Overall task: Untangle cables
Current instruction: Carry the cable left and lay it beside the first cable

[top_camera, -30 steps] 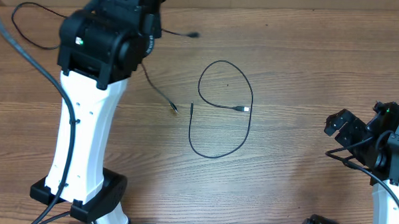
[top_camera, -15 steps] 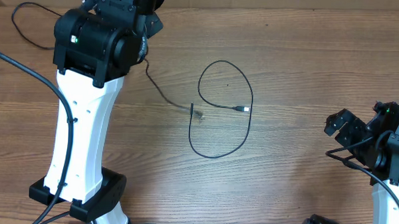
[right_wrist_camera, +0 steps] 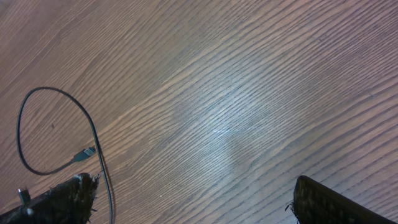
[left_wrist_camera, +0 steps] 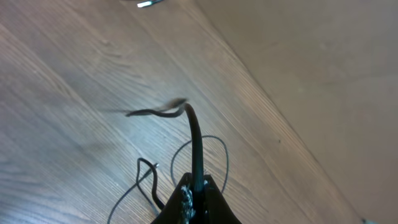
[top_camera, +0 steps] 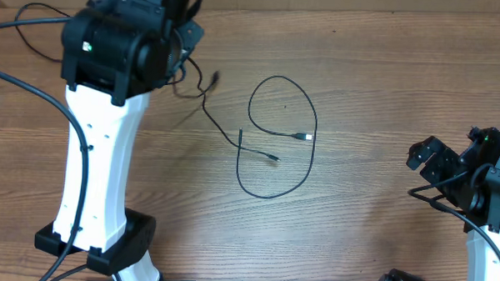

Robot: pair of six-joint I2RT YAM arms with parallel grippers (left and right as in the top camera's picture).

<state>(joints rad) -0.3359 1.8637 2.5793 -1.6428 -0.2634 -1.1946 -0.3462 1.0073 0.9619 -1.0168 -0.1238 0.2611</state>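
Observation:
Two thin black cables lie on the wooden table. One forms a big loop [top_camera: 316,126] at the centre, its silver plug [top_camera: 307,137] inside; the right wrist view shows it too [right_wrist_camera: 93,134]. The other cable [top_camera: 220,124] runs from my left gripper [top_camera: 188,67] down and right, and its tip [top_camera: 273,159] lies inside the loop. My left gripper [left_wrist_camera: 198,186] is shut on this cable [left_wrist_camera: 196,143], which hangs from the jaws to a blurred end. My right gripper [top_camera: 424,159] stands open at the right edge, nothing between its fingers [right_wrist_camera: 62,199].
More thin black cable [top_camera: 24,37] trails behind the left arm at the far left corner. The left arm's white column and base [top_camera: 96,244] stand at the front left. The right arm's base [top_camera: 488,249] fills the front right corner.
The left gripper has dragged its cable: the lower tip slid right and now lies inside the loop, and the upper end swung down-left. The right arm has not moved.

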